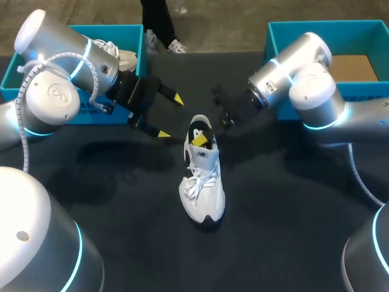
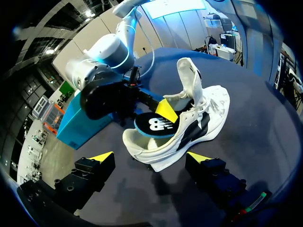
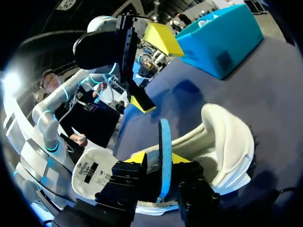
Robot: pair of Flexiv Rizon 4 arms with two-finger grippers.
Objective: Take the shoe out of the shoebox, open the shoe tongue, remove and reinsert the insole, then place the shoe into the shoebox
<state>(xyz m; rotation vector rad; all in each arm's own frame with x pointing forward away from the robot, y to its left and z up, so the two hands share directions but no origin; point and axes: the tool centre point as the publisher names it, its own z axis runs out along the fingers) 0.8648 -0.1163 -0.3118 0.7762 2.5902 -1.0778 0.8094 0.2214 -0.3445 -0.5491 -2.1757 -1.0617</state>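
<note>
Shoe (image 1: 203, 188) mid-table, tongue (image 2: 189, 78) up. Right claw (image 3: 161, 163) loosened around insole (image 3: 164, 137) on edge at the heel; left claw (image 1: 170, 115) wide, off the shoe. Risk: unbraced shoe slides or tips, insole buckles going in.

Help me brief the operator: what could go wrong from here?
1. The shoe stands unheld. The left claw is open and clear of it, so the shoe may drag or tip when the insole moves.
2. The right claw has loosened its fingers around the insole, at the heel opening, so it could slip or buckle.
</note>
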